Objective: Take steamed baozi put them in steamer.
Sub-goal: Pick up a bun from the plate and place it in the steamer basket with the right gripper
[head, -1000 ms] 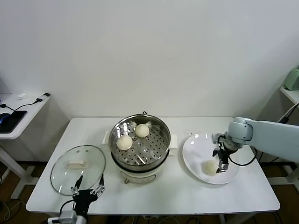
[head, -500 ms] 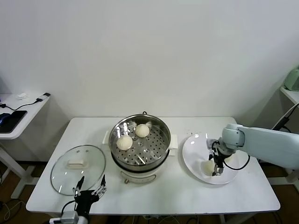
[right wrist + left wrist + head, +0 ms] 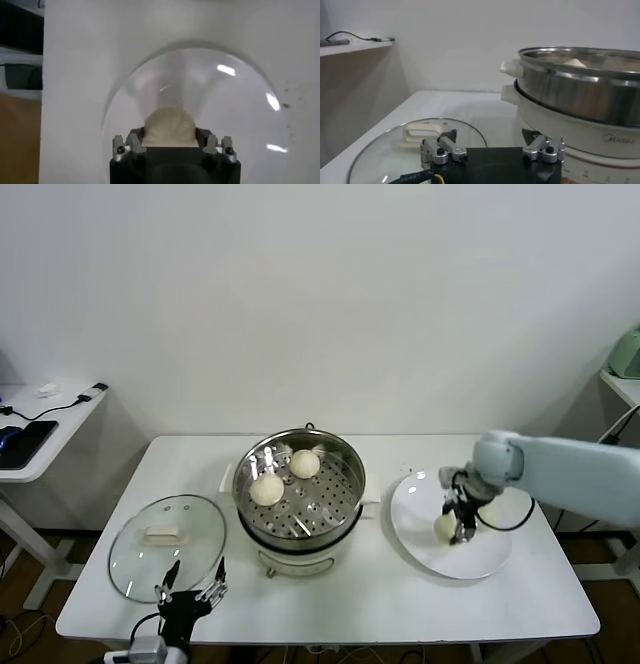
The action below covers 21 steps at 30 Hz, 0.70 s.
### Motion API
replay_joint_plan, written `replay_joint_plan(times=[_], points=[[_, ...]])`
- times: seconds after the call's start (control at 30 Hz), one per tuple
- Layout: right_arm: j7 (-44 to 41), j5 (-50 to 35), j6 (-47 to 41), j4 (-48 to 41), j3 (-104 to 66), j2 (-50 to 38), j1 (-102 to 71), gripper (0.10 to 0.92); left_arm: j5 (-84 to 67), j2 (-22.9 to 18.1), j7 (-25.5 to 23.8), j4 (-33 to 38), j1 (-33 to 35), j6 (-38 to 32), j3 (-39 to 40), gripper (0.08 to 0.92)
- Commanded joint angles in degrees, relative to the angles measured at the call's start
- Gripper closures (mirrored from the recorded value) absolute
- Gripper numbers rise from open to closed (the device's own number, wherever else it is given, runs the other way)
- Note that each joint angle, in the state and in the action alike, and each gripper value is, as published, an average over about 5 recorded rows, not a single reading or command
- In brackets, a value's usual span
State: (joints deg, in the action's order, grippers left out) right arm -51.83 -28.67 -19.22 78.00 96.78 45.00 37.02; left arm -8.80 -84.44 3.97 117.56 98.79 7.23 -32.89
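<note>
**Desk:** What's in shot, and where's the bun?

**Operator:** On the white table, my right gripper is down over the white plate at three o'clock from the steamer, its fingers drawn in against the sides of one steamed baozi. In the right wrist view the bun fills the gap between the fingers, clamped at its widest girth. Whether it sits on the plate or just above it, I cannot tell. Two more baozi already sit on the perforated tray, one near nine o'clock, one near twelve.

**Desk:** And the other arm?

**Operator:** My left gripper is parked at the table's near edge, fingers apart, by the six o'clock rim of the glass lid.

**Desk:** How will the bun handle?

**Operator:** Light and soft, I'd judge, with a smooth skin that dents or tears under a hard squeeze. The best hold is low on the dome, across opposite sides, with only enough pressure to keep it from slipping. The tray has bare space at three to six o'clock.
</note>
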Motion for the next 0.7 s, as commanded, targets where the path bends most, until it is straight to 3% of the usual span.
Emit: replay_joint_plan(times=[0.03, 0.17, 0.33, 0.5, 0.7], points=[[-9.05, -6.98, 9.96, 0.44, 7.15, 11.58, 27.15, 0.347, 0.02, 0.09, -0.09, 1.27, 0.17, 0.45, 0.04, 0.177], [-10.41, -8.93, 16.94, 2.33, 1.6, 19.45, 29.82, 0.347, 0.12, 0.28, -0.09, 1.5, 0.36, 0.5, -0.01, 0.177], [-10.35, -4.66, 28.43, 7.61, -3.72, 27.4, 27.26, 0.345, 0.25, 0.38, -0.01, 1.97, 1.04, 0.43, -0.28, 0.177], [-8.77, 8.43, 37.49, 12.02, -6.54, 31.42, 18.72, 0.345, 0.28, 0.11, 0.1, 2.36, 1.59, 0.3, -0.51, 0.177], [-7.5, 20.04, 44.92, 10.56, -7.21, 33.76, 10.42, 0.347, 0.3, -0.02, 0.26, 2.42, 2.01, 0.03, -0.76, 0.177]])
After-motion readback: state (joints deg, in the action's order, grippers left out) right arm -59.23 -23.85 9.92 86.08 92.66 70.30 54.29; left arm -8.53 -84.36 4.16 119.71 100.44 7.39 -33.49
